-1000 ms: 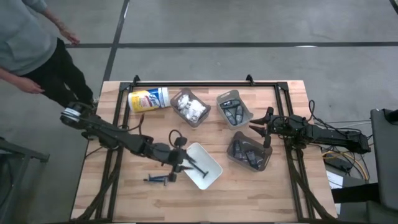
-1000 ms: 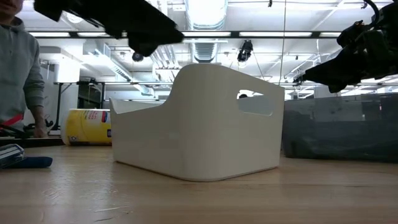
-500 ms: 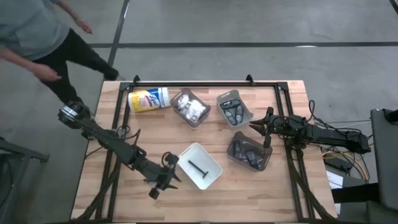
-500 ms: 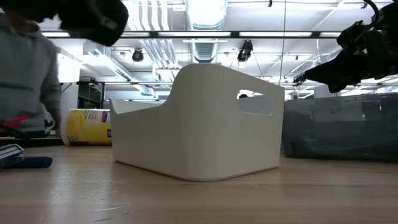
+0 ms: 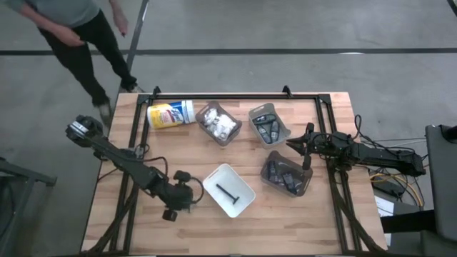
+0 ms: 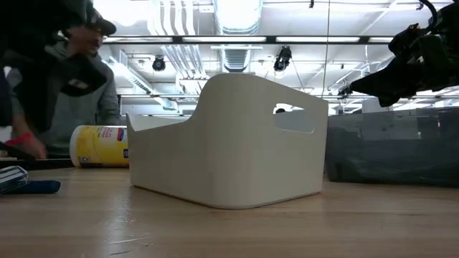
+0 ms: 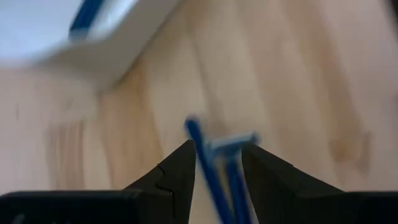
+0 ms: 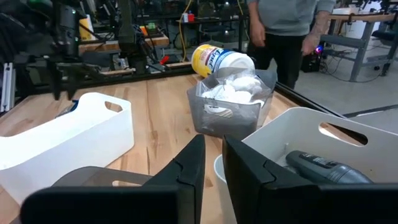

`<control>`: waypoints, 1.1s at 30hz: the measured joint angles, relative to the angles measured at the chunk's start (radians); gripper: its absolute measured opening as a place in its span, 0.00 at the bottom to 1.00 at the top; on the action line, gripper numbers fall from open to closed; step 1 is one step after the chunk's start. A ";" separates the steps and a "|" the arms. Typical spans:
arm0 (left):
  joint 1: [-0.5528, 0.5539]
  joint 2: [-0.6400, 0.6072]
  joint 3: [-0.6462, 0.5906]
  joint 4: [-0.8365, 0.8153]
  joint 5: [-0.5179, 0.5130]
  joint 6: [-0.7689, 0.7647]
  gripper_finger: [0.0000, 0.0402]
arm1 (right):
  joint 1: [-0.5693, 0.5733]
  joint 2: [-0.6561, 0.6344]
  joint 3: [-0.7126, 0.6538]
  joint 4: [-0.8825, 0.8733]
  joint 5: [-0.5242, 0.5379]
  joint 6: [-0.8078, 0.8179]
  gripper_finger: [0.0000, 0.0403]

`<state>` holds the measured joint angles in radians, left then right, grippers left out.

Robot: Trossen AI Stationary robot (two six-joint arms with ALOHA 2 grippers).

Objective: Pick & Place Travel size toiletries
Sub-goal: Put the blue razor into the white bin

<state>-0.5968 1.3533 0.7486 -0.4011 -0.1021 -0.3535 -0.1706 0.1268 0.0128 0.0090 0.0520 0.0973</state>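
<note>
Swinging away from the white bin (image 5: 229, 190), the left arm is now reaching over bare wood to that bin's left, where a second ago it was stretching over the bin's near corner; the person (image 5: 75, 25) beyond the table's far left corner is walking off, and the right arm is not shifting at all.

On the table (image 5: 143, 235), the bins are sitting in a loose arc so each sort of toiletry is getting its own home: the clear bin of white packets (image 5: 218, 123) beside the yellow-labelled canister (image 5: 170, 114), two smoky bins of dark grey-blue pieces (image 5: 268, 127) further right, and the white bin nearest the front. One thin dark stick (image 5: 228, 193) is already lying flat on the white bin's floor, which suggests the sticks are being gathered there.

The left gripper (image 7: 217, 163) is hovering low over the table with its fingers part open and empty above a blue stick (image 7: 208, 171); the stick is slim, bright blue, with a pale crossbar at its tip like a disposable razor, and it is lying on the table past the fingertips. A second blue stick (image 7: 88, 14) is showing inside the bin's edge in the wrist view.

The right gripper (image 8: 210, 163) is waiting above the smoky bins with its fingers drawn nearly together, holding nothing.
</note>
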 joint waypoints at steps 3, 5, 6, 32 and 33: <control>0.000 0.000 0.000 -0.081 -0.001 -0.043 0.34 | 0.000 0.000 0.000 0.000 0.000 0.004 0.16; 0.000 0.000 -0.001 -0.108 -0.001 -0.061 0.34 | 0.000 0.000 0.000 0.000 0.000 0.004 0.18; 0.000 0.000 -0.001 -0.113 -0.001 -0.065 0.34 | 0.000 0.000 0.000 0.000 0.000 0.002 0.19; -0.050 0.002 -0.131 0.043 -0.028 -0.165 0.34 | 0.000 0.000 0.000 0.000 0.000 0.001 0.36; -0.050 0.002 -0.134 0.042 -0.031 -0.166 0.34 | 0.000 0.000 0.000 0.000 0.000 0.004 0.37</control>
<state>-0.6472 1.3552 0.6150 -0.3587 -0.1329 -0.5191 -0.1704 0.1269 0.0132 0.0090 0.0518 0.1013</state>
